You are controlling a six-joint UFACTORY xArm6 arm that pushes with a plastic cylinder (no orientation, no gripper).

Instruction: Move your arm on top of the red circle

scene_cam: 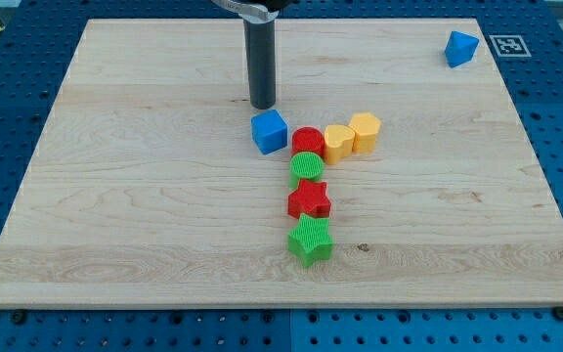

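The red circular plastic block point(308, 139) lies flat near the middle of the pale wooden surface point(115, 196); being round, it shows no long axis or heading. It touches the green circular block point(306, 167) below it and the yellow heart-shaped block point(337, 143) on the view's right, with the blue cube point(270, 130) just beside its left. My tip point(262, 104) rests just beyond the cube, up-left of the red circle. The end effector is 1 plain rod, with nothing that opens or closes.
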